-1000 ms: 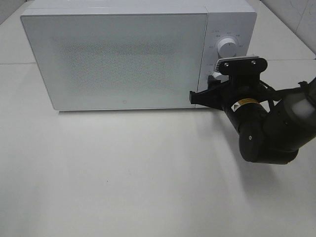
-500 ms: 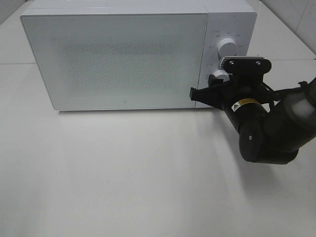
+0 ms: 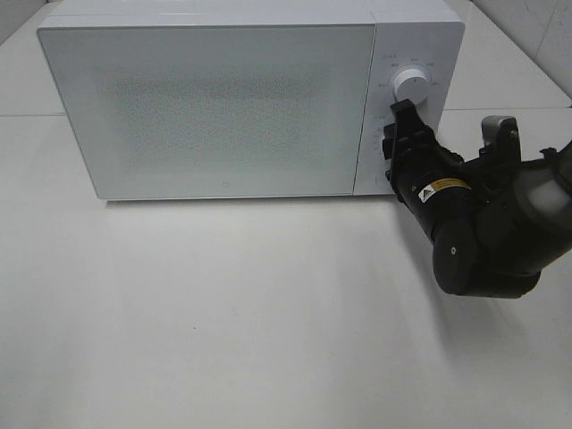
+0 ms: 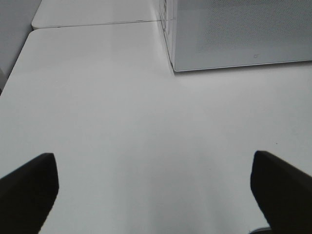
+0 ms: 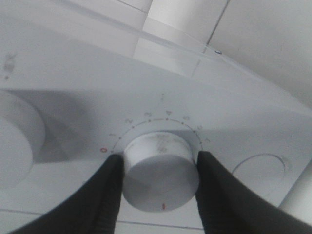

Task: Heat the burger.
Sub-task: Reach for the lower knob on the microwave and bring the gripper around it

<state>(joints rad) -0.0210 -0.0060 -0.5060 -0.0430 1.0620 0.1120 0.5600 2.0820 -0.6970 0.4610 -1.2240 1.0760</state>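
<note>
Now: R gripper (image 5: 159,162) pinches lower dial (image 5: 161,178) on microwave (image 3: 413,36) w/ both fingers; door (image 3: 214,107) shut. L gripper (image 4: 156,195) spread wide over table (image 4: 122,122). Burger not visible, can't place.

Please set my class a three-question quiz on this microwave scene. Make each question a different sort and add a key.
1. True or false: the door of the white box-shaped microwave stands open.
2. Multiple choice: the right gripper is closed on
A) the upper dial
B) the lower round white dial with a red mark
C) the edge of the door
3. Fill in the gap: the left gripper hangs over the white table with its jaws ____.

Key: 1 false; 2 B; 3 open.
</note>
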